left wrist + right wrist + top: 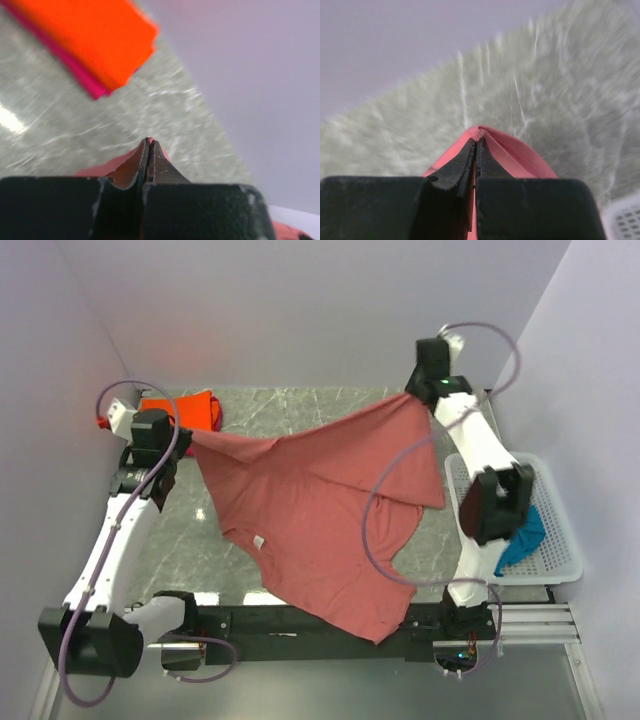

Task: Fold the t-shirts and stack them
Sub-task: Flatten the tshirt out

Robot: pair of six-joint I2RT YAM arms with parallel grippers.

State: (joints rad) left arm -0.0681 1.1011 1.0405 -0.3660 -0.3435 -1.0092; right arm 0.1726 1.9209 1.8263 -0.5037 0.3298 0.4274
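A dusty brick-red t-shirt [310, 510] is stretched in the air between both grippers, and its lower part hangs down over the near rail. At the left, my left gripper [188, 440] is shut on one corner of it; red cloth [100, 167] shows beside the closed jaws [148, 142]. My right gripper [408, 400] at the back right is shut on the other corner, with a fold of cloth [520, 155] wrapped round its fingertips [477, 142]. A folded bright orange t-shirt [185, 408] lies on a pink-red one [85, 82] at the back left. A teal-blue t-shirt [525, 535] lies in the basket.
A white lattice basket [560, 550] stands at the table's right edge, behind the right arm; its corner [625, 220] shows in the right wrist view. Grey walls close the back and both sides. The marble tabletop [290, 405] lies under the shirt.
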